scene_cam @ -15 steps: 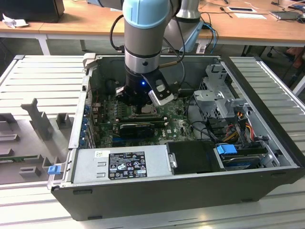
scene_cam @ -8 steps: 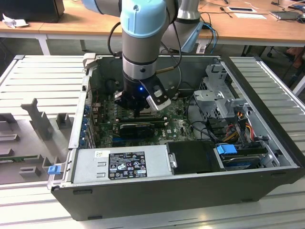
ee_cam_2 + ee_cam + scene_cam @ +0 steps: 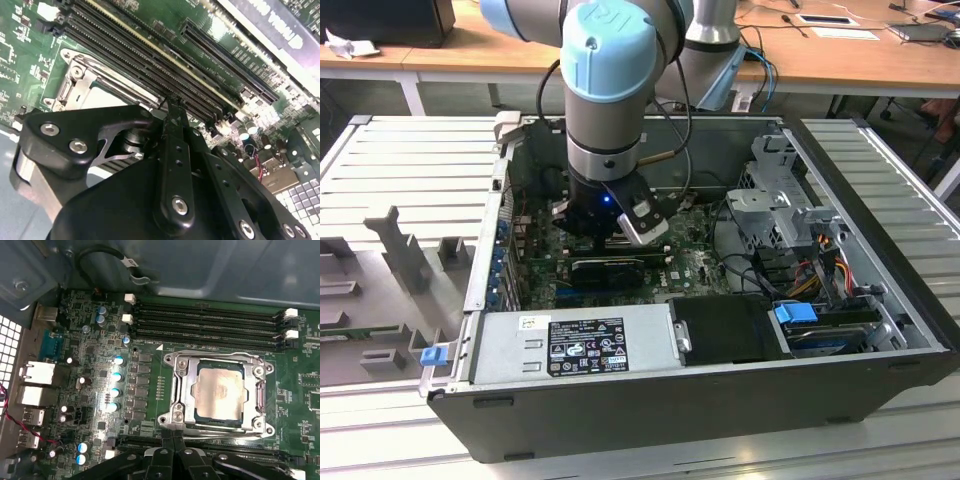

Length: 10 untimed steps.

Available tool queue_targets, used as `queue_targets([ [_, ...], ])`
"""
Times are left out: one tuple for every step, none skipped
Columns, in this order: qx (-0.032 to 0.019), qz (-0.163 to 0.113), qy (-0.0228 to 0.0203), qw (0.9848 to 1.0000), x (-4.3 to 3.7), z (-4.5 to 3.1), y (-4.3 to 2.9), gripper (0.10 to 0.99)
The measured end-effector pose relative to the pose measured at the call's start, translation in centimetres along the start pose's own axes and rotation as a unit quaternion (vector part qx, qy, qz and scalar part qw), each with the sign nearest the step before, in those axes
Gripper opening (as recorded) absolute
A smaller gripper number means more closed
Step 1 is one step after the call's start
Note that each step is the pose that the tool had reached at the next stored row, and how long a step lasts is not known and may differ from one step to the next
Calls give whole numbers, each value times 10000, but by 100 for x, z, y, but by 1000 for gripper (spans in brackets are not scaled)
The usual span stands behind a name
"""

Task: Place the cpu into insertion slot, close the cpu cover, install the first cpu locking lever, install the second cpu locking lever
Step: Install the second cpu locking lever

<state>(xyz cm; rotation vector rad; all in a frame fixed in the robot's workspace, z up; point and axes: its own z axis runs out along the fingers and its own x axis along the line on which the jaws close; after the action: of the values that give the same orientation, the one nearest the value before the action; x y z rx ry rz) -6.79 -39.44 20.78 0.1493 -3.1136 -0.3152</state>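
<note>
Exterior view first: the arm is reaching down into the open computer case (image 3: 880, 300), with the claw (image 3: 610, 235) low over the green motherboard (image 3: 690, 265), just behind the long black card (image 3: 608, 268). The arm's body blocks the socket from here, so this angle gives you the overall posture and not much else. The case sits on a slatted desk (image 3: 410, 170).

Second wrist view: looking along the claw (image 3: 172, 112), the two fingers (image 3: 174, 150) are pressed together with nothing between them. Their tips sit right at the edge of the silver socket frame, next to the memory slots (image 3: 150, 65). You get a corner of the cpu cover (image 3: 82, 82) here, but the claw's body hides the rest.

First wrist view is the useful one: the cpu (image 3: 220, 392) is already sitting in the insertion slot (image 3: 197, 412), and the cpu cover (image 3: 182, 390) looks folded down around it. The claw (image 3: 173, 440) is just beside the socket's near edge.

My worry: with the tips that close to the frame, a slightly off push could slip off a thin lever and scrape the board, or skid into the memory slots. I can't tell from these shots whether either lever is latched.
</note>
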Motion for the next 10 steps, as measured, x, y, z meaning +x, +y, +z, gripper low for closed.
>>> queue_targets([
  [-33,0,-3,10000,2,4,-5,106],
  [-110,-1,-10,9999,17,9,-16,106],
  [-139,-3,-12,9999,18,15,-21,106],
  [-163,-3,-15,9999,20,23,-26,106],
  [-185,-4,-17,9998,20,33,-30,106],
  [-207,-5,-19,9998,21,41,-33,106],
  [-250,-7,-23,9997,22,50,-37,106],
  [-279,-8,-26,9996,26,56,-41,106],
  [-295,-8,-27,9996,29,60,-42,106],
  [-325,-10,-29,9995,36,65,-43,106],
])
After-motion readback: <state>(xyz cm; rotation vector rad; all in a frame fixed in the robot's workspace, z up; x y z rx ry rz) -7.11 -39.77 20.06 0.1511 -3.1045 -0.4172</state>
